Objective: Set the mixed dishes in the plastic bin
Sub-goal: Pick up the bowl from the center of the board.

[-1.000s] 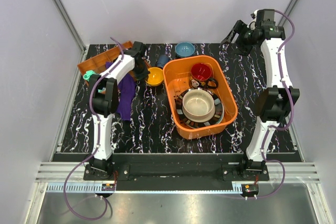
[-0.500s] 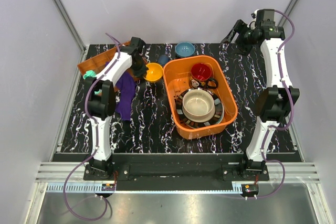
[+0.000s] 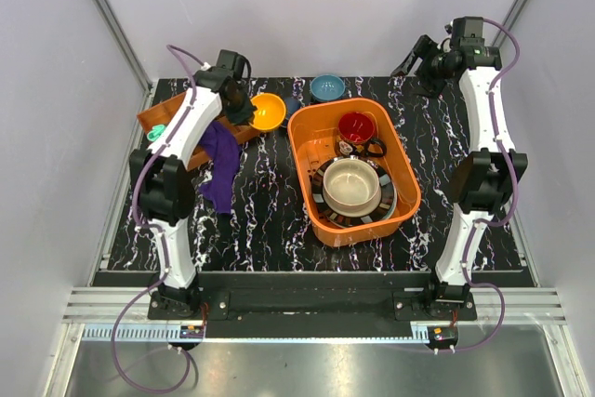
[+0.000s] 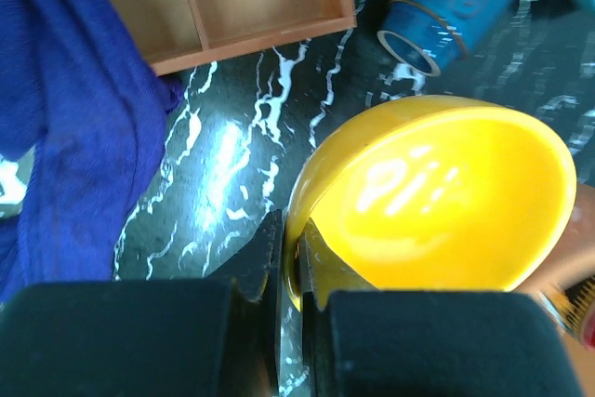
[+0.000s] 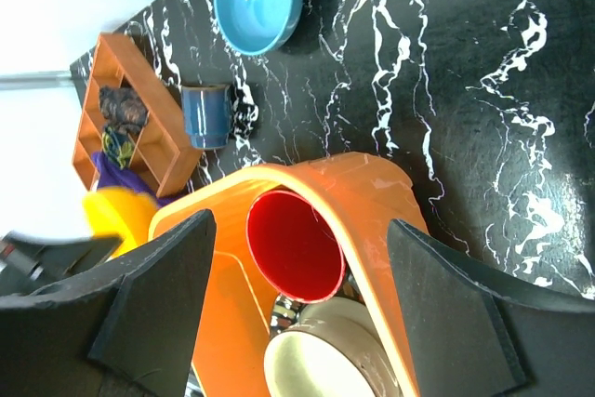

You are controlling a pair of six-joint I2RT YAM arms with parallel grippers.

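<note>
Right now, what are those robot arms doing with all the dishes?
They are filling the orange bin with dishes. The left tool is shut on the rim of the yellow bowl, beside the bin. A red mug and beige bowl sit inside. The right tool hangs open, holding nothing. A small blue bowl is outside.

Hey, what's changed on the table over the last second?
The left gripper, shut on the rim of the glossy orange-yellow round bowl, has lifted it straight up, and the bowl now looks tilted. The right gripper stays open at the far right. The large orange plastic bin has not moved.
</note>
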